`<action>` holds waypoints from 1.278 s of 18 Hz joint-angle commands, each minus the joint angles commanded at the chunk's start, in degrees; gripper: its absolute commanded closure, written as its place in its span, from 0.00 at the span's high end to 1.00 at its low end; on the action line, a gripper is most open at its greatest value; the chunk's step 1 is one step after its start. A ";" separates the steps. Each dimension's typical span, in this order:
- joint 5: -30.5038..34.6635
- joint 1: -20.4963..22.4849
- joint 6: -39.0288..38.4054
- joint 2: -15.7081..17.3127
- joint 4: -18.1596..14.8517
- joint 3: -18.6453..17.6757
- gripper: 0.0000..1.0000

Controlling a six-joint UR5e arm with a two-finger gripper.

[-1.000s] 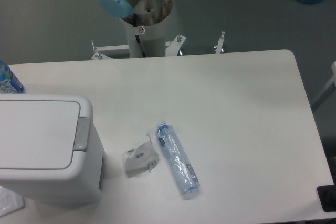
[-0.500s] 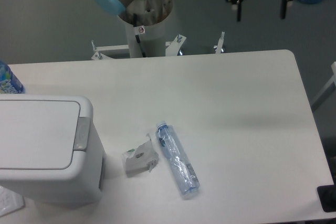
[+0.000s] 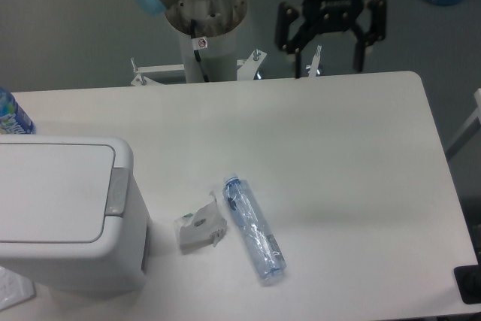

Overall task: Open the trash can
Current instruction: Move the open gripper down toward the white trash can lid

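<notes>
Well apart, the trash can (image 3: pixel 64 212) sits lid-down at front left, gripper (image 3: pixel 328 62) spread wide, far back.

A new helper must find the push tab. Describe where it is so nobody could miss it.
Start at the big white trash can at the table's left edge. Its flat lid ends on the right at the small grey push tab, the bin's only grey part, facing the wrapper and clear bottle.

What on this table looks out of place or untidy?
A clear blue plastic bottle lies on its side and a crumpled grey-white wrapper sits loose beside the boxy white plastic trash can, whose lid is shut.
</notes>
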 joint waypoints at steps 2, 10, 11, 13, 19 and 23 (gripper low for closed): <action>-1.15 -1.67 -3.79 -0.79 1.48 -0.17 1.00; -0.98 -9.14 -10.57 -6.41 9.93 -0.35 1.00; -0.89 -10.19 -10.48 -7.03 10.02 0.00 1.00; -0.98 -11.86 -10.66 -8.43 11.15 0.79 1.00; -0.71 -16.44 -10.83 -10.55 11.69 0.62 1.00; -0.36 -18.20 -12.41 -11.95 11.69 1.06 1.00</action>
